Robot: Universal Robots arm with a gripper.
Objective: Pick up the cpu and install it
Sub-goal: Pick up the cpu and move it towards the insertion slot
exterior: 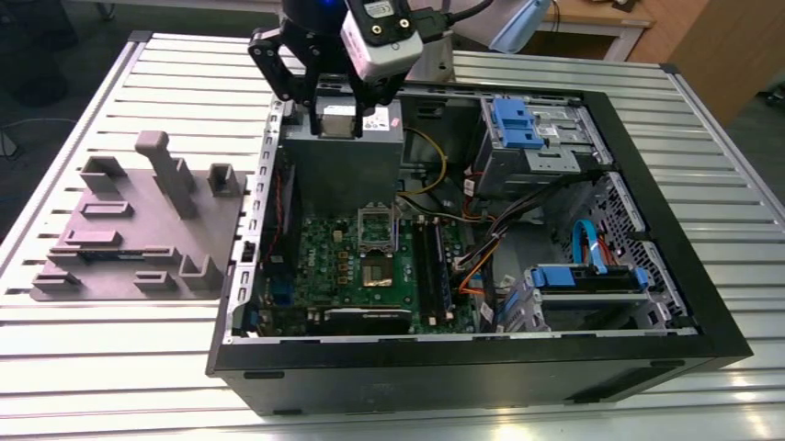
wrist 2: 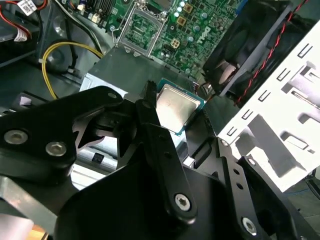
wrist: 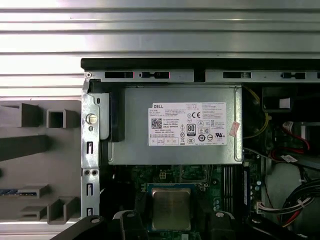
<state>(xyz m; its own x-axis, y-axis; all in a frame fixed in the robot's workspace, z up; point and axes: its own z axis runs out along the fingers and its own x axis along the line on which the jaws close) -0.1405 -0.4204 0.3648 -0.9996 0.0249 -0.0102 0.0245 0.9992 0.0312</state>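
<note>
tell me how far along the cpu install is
Done: the cpu is picked up, clamped in the hand. Under way: it hangs above the grey power supply box. Left: the motherboard socket sits open and empty, so seating is not yet done.

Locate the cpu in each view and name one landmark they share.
Exterior view: cpu in the gripper, above the grey box.
First wrist view: cpu in the gripper, near the grey box.
Second wrist view: cpu in the gripper, in front of the grey box.
Shared landmark: the grey box.
</note>
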